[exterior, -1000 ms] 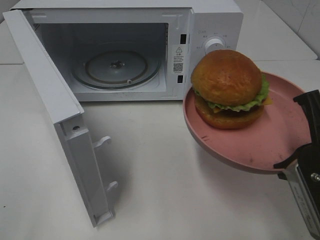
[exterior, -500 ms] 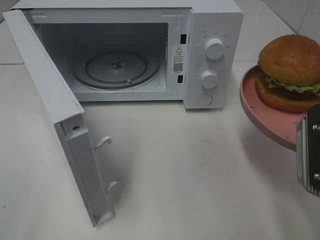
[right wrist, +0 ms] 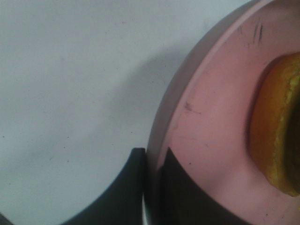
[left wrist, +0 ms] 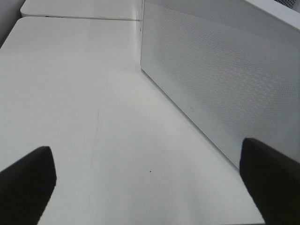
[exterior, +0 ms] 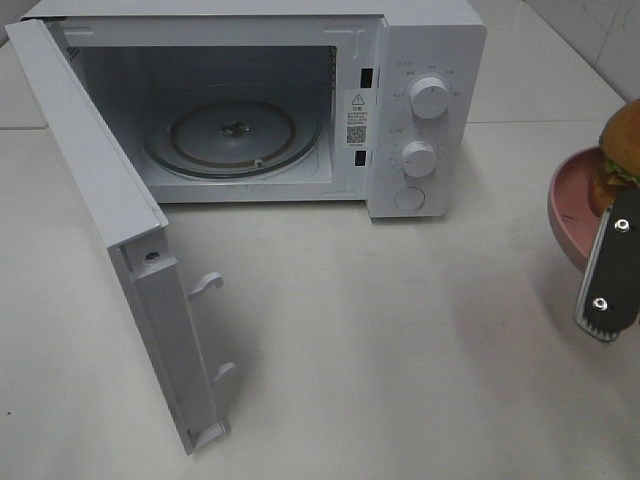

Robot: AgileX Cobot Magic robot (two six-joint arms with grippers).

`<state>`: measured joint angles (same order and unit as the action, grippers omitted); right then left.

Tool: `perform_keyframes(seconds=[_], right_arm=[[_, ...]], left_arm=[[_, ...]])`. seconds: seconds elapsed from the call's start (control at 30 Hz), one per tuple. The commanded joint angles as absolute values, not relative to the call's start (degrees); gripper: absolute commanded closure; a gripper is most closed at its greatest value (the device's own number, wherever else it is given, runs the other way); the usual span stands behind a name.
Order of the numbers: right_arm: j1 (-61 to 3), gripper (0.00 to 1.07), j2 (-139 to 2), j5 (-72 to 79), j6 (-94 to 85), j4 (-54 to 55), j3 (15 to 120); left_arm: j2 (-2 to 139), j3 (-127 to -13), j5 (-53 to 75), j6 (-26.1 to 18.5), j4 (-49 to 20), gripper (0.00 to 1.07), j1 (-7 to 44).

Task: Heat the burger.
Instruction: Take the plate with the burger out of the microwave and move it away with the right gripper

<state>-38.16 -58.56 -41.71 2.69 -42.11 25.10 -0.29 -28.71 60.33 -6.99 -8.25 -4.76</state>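
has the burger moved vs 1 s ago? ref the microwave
Yes. The burger, on the pink plate pinched by the right gripper, has gone rightward, away from the microwave and its dials, to the exterior view's right edge.

the burger [exterior: 622, 150] with golden-brown bun and green lettuce sits on a tilted pink plate [exterior: 568, 205], half out of view.

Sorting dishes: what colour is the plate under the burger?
Pink plate, clearest in the right wrist view.
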Motion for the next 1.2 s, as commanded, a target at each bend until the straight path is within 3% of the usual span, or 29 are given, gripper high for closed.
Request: perform_keyframes(seconds=[0.03, 0.33, 0.77, 1.2], right_arm=[[-38.22, 1.07, -62.34, -41.25, 13.87, -48.24, 26.36], [-38.22, 1.07, -74.54, -46.01, 36.38, -50.94, 32.54], [-38.10, 1.04, -87.83, -53.11, 47.56, -50.71, 40.57], [-36.44, 1.02, -96.89, -48.19, 53.80, -50.88, 41.71]], left_arm=[[-1.72, -28.53, 59.53, -6.70, -8.54, 0.07, -4.81], [-1.72, -28.53, 59.53, -6.70, -8.54, 0.07, -4.81], [-1.72, -28.53, 59.53, -6.70, -8.54, 0.07, -4.81], [-1.72, -28.53, 59.53, -6.70, -8.54, 0.07, -4.81]])
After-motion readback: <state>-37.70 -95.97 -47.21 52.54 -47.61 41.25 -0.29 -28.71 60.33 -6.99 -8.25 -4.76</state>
